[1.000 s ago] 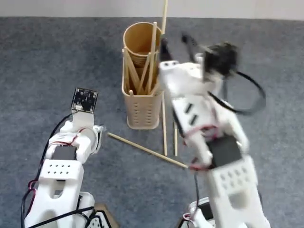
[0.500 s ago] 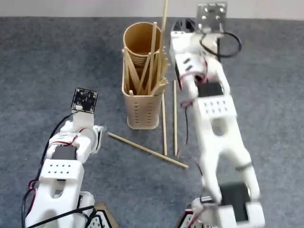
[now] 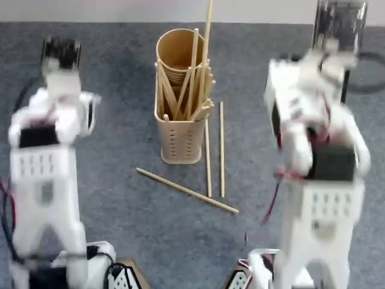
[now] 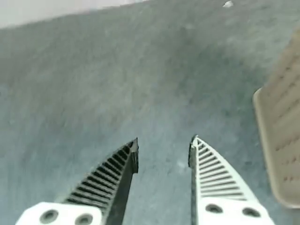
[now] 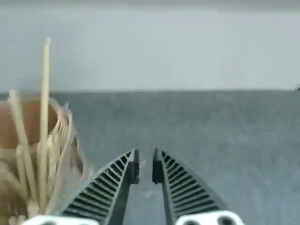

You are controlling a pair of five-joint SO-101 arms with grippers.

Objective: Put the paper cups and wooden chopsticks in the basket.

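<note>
The beige slotted basket stands in the middle of the grey carpet and holds a paper cup and several wooden chopsticks. Three chopsticks lie on the carpet: two side by side right of the basket, and one slanted in front of it. My left arm is at the far left, its gripper open over bare carpet with the basket's wall off to one side. My right arm is at the right; its gripper has a narrow gap and holds nothing, with the basket beside it.
A pale wall runs along the far edge of the carpet. Bare carpet lies between each arm and the basket and in front of the slanted chopstick.
The right arm has swung away from the basket to the right side. The left arm has lifted and stretched toward the far left. Basket and loose chopsticks have stayed put.
</note>
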